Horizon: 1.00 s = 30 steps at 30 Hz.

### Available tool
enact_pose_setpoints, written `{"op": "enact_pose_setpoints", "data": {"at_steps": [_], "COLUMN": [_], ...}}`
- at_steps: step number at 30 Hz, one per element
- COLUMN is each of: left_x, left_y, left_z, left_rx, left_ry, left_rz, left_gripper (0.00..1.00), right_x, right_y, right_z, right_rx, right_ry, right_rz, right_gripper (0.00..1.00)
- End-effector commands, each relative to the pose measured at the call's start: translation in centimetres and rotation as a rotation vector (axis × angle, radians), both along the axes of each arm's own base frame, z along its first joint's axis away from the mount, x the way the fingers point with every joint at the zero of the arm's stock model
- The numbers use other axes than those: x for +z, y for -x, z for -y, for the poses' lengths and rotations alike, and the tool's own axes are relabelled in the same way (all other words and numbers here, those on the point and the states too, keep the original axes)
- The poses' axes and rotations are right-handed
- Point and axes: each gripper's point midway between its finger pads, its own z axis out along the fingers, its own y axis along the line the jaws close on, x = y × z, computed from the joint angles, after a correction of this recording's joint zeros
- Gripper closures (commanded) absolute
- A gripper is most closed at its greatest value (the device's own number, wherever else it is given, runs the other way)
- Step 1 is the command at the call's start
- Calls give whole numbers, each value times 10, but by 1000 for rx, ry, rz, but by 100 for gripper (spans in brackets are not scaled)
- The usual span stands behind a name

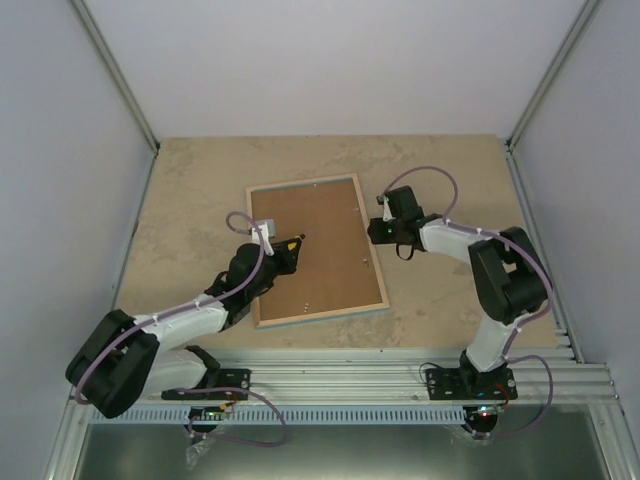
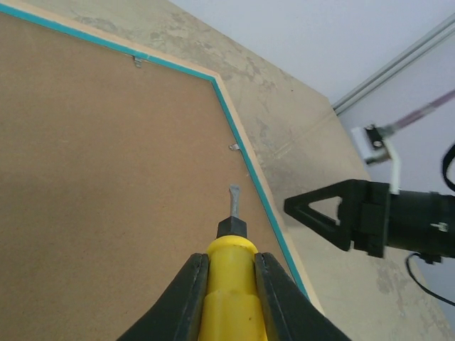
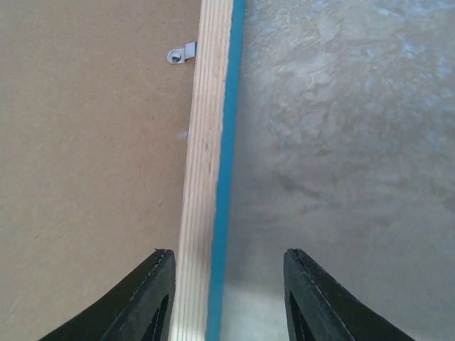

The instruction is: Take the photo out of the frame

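The frame (image 1: 375, 252) lies face down on the table, its pale wood rim and turquoise edge (image 2: 245, 153) around a brown backing board (image 1: 315, 250). The photo is hidden under that board. My left gripper (image 2: 230, 257) is shut on a yellow-handled screwdriver (image 2: 227, 298). Its flat blade (image 2: 234, 202) hovers over the board, near the middle. My right gripper (image 3: 227, 256) is open at the frame's right side, one finger over the board and one over the table, with the rim (image 3: 206, 142) between them. It grips nothing.
Small metal clips (image 2: 234, 148) (image 3: 179, 54) sit along the inner rim and hold the board in. The stone-patterned table (image 3: 341, 142) extends right of the frame. White walls enclose the table on three sides, and the arm bases stand on an aluminium rail (image 1: 350, 375) at the near edge.
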Motion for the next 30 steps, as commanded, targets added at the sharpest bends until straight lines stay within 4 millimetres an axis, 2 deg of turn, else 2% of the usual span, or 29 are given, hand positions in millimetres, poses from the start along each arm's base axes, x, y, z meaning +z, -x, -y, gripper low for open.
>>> {"op": "enact_pose_setpoints", "data": {"at_steps": [1,5,9,14,17,20,26,30], "left_x": [17,15,10,1,-7,-18,-29,-33], "left_y": [-9,-12,-16,-23,-27,-32,-39,-43], "left_z": [9,17,27,37,47,57,77,89], "left_rx": [-37,-66,-104,-127,-153,-180,-202,-197], "left_ry": [-23,-36,-47,-48,-40,-41,-21,-23], "left_rz": [57,53,37,22,2,-25,-50,-55], "left_gripper": [100,100,100,100,100,100,100,100], "right_x": [-8,-17,-28,-41,-45,-49,-48,-47], "right_y": [-14,-22,-28,-24,-16,-2,21,33], "right_z": [-14,-24,-25,-24,-23,-26,-24,-24], "right_rx": [73,96,95,85,82,94,49,13], "right_ry": [-3,-23,-10,-3,-5,-29,-67,-84], "right_rz": [-5,-19,-35,-67,-83,-109,-127,-126], "right_gripper": [57,59,61,78,87,92,99,99]}}
